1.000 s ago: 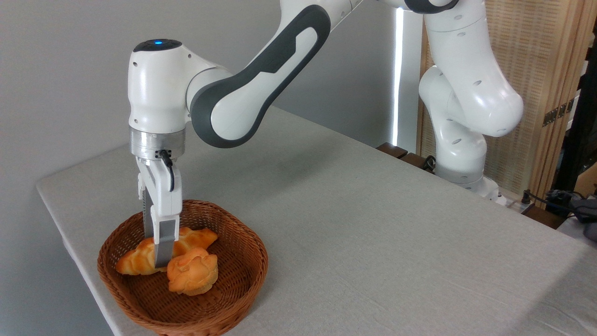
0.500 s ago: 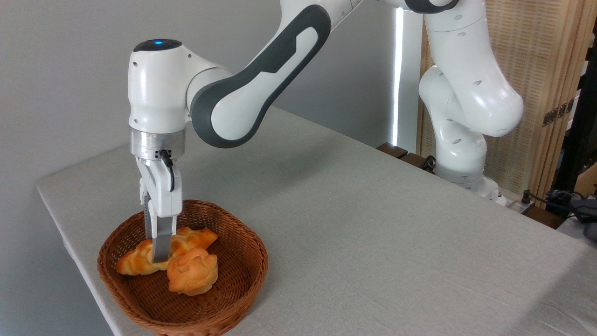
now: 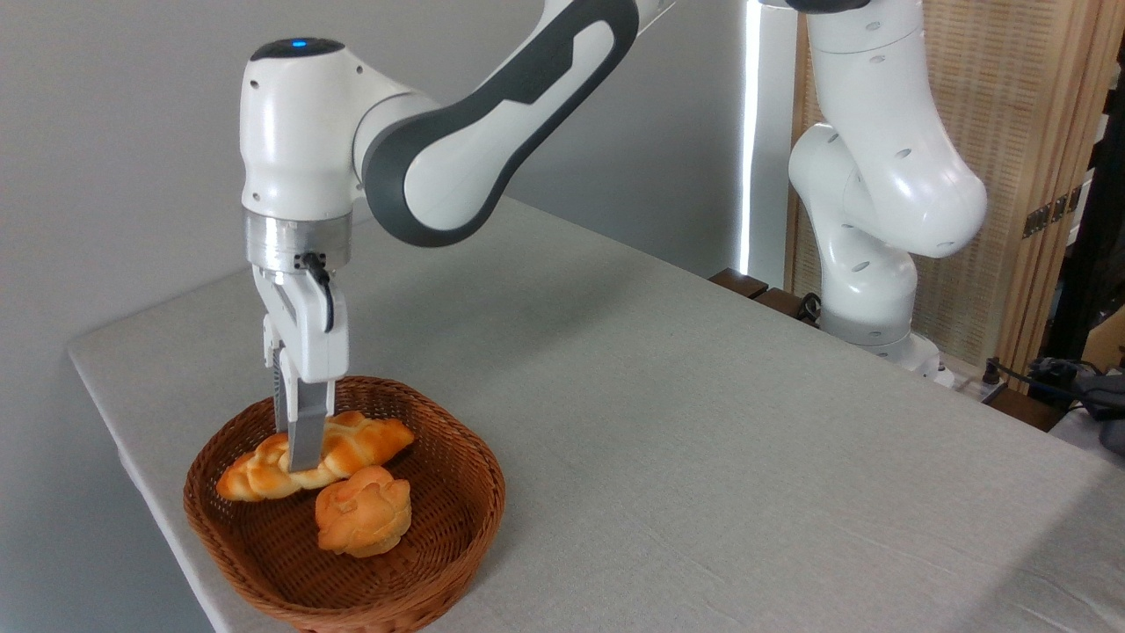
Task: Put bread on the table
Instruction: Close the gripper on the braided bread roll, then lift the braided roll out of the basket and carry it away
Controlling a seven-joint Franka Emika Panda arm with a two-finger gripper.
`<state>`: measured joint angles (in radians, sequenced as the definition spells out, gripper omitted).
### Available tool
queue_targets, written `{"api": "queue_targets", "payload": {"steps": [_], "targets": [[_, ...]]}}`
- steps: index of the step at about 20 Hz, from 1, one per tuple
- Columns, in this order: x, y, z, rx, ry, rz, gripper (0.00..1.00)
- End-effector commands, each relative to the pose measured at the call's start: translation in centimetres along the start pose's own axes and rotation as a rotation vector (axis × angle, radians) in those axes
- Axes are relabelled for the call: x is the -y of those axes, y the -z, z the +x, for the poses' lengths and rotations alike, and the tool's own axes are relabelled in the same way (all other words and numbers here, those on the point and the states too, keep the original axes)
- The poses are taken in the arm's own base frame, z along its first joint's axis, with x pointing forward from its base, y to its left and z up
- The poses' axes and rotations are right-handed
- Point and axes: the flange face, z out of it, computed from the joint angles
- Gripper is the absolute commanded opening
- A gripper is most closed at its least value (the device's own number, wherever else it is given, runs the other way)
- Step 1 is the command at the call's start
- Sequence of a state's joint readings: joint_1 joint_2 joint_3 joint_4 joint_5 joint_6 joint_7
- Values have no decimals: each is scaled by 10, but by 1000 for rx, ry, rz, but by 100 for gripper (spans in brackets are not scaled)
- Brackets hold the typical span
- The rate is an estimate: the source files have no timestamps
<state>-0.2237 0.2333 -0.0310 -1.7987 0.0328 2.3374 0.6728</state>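
Observation:
The bread (image 3: 352, 444), a long golden-orange braided loaf, hangs a little above the floor of the wicker basket (image 3: 457, 519) at the table's left front corner. My gripper (image 3: 301, 459) points straight down and is shut on the loaf's middle. The loaf's two ends stick out to either side of the near finger (image 3: 305, 440); the far finger shows to the left behind it. The table (image 3: 668, 422) is covered in light grey cloth and stretches away to the right.
A round orange puff-shaped bun (image 3: 363, 512) lies in the basket just in front of the loaf. The robot's base (image 3: 866, 290) stands at the table's far right edge, with a wooden screen and cables behind it.
The gripper has risen with the bread in it, so the loaf has lifted off the basket floor. The bun has stayed put.

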Motion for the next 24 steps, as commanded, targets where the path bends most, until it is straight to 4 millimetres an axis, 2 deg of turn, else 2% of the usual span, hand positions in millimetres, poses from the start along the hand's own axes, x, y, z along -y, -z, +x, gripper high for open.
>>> {"api": "queue_targets", "payload": {"steps": [1,6,9,14,16,22,23,24], "targets": [[-2,22,-5,15,66,-31,40],[3,61,-14,5,167,-38,45],[18,79,-26,-25,237,-33,45],[18,88,-27,-43,251,-39,45],[24,92,-34,-43,266,-34,46],[2,107,-55,97,259,-150,48],[-1,108,-58,115,257,-165,50],[-5,110,-62,135,257,-181,56]]}}
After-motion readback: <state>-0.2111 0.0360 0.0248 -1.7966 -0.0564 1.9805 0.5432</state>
